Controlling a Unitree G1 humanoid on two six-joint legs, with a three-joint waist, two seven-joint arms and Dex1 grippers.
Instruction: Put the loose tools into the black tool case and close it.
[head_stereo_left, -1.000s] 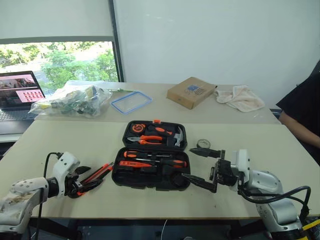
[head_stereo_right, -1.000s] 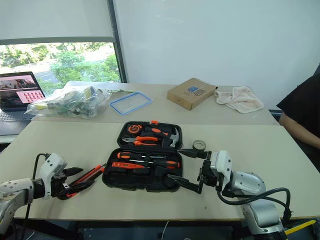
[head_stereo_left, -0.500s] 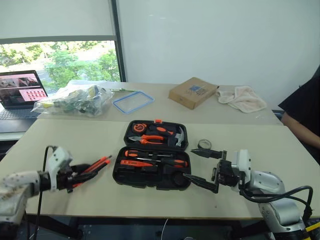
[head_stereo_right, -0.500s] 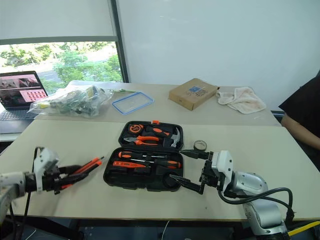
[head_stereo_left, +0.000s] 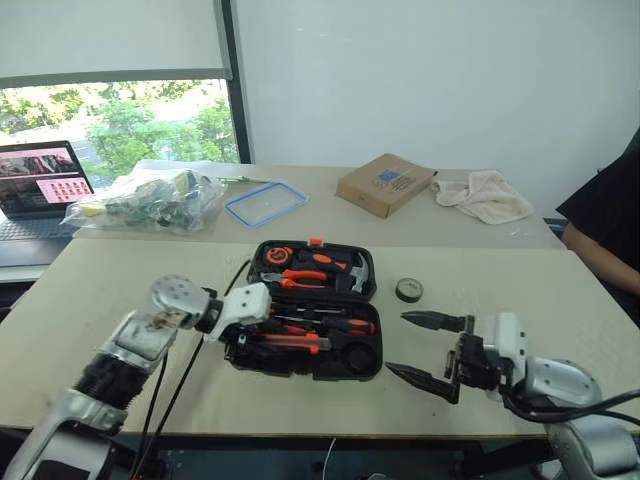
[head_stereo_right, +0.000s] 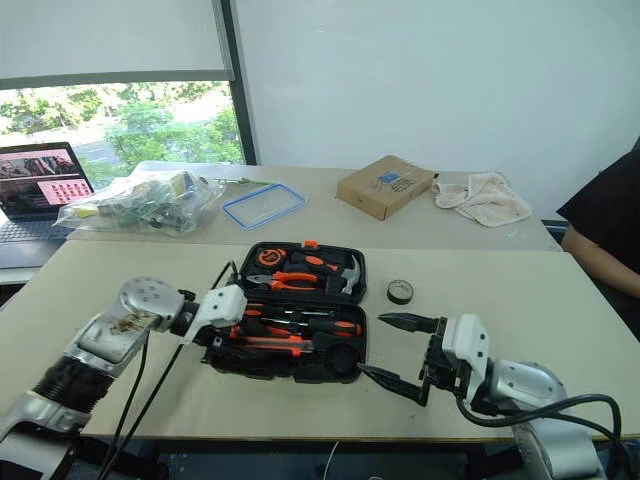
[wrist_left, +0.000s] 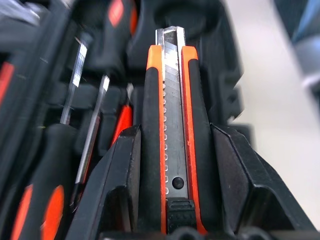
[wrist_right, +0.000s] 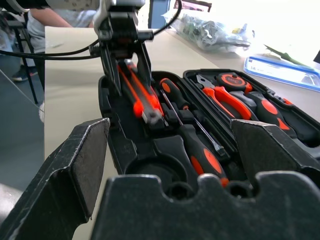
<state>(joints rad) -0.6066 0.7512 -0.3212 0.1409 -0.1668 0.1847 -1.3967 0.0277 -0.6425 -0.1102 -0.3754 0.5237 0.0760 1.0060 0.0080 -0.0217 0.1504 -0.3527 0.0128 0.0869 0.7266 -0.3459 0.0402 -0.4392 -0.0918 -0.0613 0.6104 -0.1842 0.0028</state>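
A: Beige desk, largest item. What lies on it?

B: Black case, lid laid flat and open, near the desk's middle. The far half holds pliers, a hammer and a tape measure. The near half holds screwdrivers in their slots.

A: Second desk behind it?

B: Yes, just beyond. It carries a cardboard box, a cloth, a clear bag, a blue-rimmed lid and a laptop at its left end.

A: Left claw?

B: Over the near half of the case, at its left end. It grips the knife by the handle, one finger on each side, with the blade end pointing along the case toward the right. In the right wrist view the knife sits low over the moulded slots; whether it touches them cannot be told.

A: Right claw?

B: Spread wide, holding nothing. It hangs level just right of the case, tips pointing toward it.

A: Smallest item?

B: Dark tape roll, lying flat on the desk to the right of the case lid, beyond the right claw and apart from it.

A: Anyone present?

B: A person in a dark sleeve at the right edge.
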